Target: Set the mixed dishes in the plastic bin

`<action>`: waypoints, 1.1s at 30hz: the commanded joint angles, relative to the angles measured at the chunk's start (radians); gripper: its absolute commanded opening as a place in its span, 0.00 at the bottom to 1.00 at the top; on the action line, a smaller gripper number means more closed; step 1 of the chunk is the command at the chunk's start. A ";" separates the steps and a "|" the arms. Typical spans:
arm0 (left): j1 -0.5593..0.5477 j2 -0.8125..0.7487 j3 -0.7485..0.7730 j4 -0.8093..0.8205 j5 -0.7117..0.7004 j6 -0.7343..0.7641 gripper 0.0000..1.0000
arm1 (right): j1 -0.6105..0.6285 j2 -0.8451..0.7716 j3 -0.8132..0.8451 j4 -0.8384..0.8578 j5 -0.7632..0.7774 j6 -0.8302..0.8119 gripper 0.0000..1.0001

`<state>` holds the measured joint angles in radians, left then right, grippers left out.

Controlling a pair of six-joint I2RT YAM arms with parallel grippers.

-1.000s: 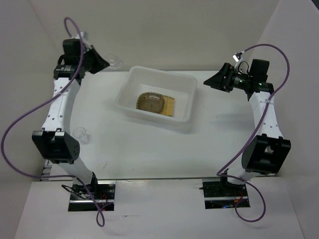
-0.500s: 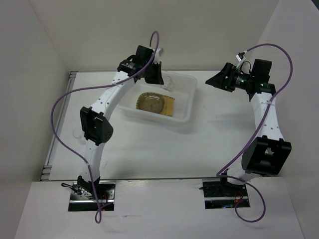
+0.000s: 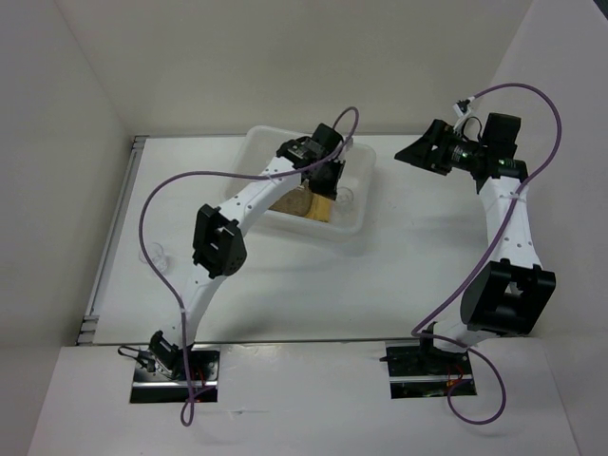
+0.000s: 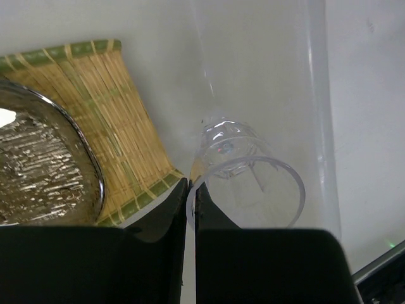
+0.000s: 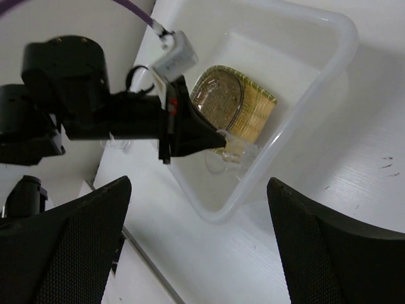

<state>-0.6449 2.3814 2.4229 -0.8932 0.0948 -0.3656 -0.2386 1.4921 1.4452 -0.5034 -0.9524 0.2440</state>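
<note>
left wrist view has my left claw (image 4: 191,189) clamped on the rim of a clear glass cup (image 4: 247,190) inside the plastic bin (image 4: 318,114), so next i should probably ease it down and let go.

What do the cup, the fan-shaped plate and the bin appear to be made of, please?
Clear cup: likely glass, glossy; fully see-through with sharp highlights.
Fan-shaped plate: woven-bamboo look, yellow strips with green edge; possibly only a printed pattern.
Bin: translucent white plastic, smooth; milky walls pass light.
</note>
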 commanded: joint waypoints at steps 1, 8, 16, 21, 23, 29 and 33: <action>-0.036 0.022 0.058 -0.033 -0.049 0.002 0.09 | -0.013 -0.049 0.015 0.002 0.003 -0.017 0.92; -0.045 0.062 0.058 -0.064 -0.070 -0.009 0.13 | -0.022 -0.049 0.006 0.002 -0.006 -0.017 0.92; -0.067 0.090 0.047 -0.064 -0.081 -0.018 0.26 | -0.022 -0.049 0.006 0.002 -0.016 -0.017 0.92; -0.067 0.090 0.047 -0.064 -0.081 -0.018 0.31 | -0.022 -0.049 -0.003 0.002 -0.025 -0.017 0.92; -0.067 0.079 0.079 -0.076 -0.099 -0.018 0.33 | -0.022 -0.049 -0.003 0.002 -0.034 -0.017 0.92; -0.029 -0.016 0.217 -0.147 -0.271 -0.039 0.44 | -0.022 -0.049 -0.012 0.002 -0.043 -0.017 0.92; 0.008 -0.103 0.422 -0.203 -0.369 -0.050 0.47 | -0.022 -0.040 -0.012 0.011 -0.043 -0.008 0.92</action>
<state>-0.6735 2.4290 2.6915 -1.0550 -0.1474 -0.3901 -0.2539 1.4921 1.4452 -0.5041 -0.9710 0.2413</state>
